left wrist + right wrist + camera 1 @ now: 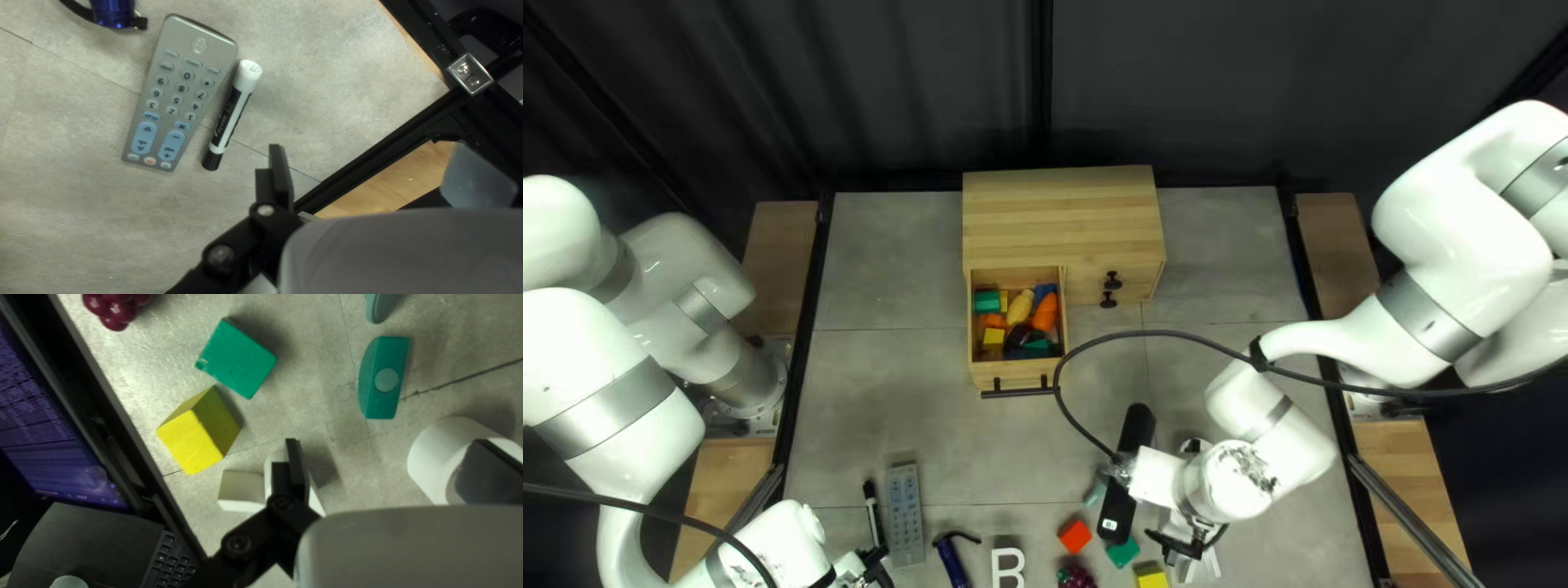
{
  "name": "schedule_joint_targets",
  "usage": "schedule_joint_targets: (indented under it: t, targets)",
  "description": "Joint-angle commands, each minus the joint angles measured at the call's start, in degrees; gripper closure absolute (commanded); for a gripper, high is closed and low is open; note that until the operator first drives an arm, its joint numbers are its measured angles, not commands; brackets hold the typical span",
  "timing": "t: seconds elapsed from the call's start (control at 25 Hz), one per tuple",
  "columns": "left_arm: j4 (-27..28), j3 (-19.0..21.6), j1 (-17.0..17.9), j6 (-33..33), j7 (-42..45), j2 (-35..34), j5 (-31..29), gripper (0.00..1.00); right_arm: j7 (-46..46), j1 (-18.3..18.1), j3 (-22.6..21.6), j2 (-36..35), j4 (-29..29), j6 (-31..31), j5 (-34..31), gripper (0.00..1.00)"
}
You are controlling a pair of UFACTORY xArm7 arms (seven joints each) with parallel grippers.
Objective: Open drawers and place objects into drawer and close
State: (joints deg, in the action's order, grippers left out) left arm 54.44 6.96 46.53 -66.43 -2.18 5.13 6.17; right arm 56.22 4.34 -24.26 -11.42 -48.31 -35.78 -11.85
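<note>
- 1 drawer (1026,374) stands open, toys (1019,307) inside; filling seems the step.
- left gripper (370,155) and right gripper (387,446) spread, both empty.
- yellow block (190,441) lies on table (882,283); next, likely, right gripper straddles it.

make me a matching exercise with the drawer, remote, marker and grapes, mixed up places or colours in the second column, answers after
Column one
1. drawer
2. remote
3. marker
4. grapes

Column two
A. dark red
B. beside the remote
C. open, with toys inside
D. grey, with rows of buttons

Right pairs
1-C
2-D
3-B
4-A
</note>
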Motion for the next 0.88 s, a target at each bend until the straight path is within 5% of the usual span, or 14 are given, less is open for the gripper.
schedule_joint_targets:
  t: [0.04,0.88]
  targets:
    - [0.0,0.0,0.0,0.0,0.0,0.0,0.0,0.0,-0.8,-0.4,0.3,-1.0,0.1,1.3,-0.3,0.0]
    - [0.0,0.0,0.0,0.0,0.0,0.0,0.0,0.0,-2.6,-1.4,0.5,-4.0,1.0,4.5,0.6,0.0]
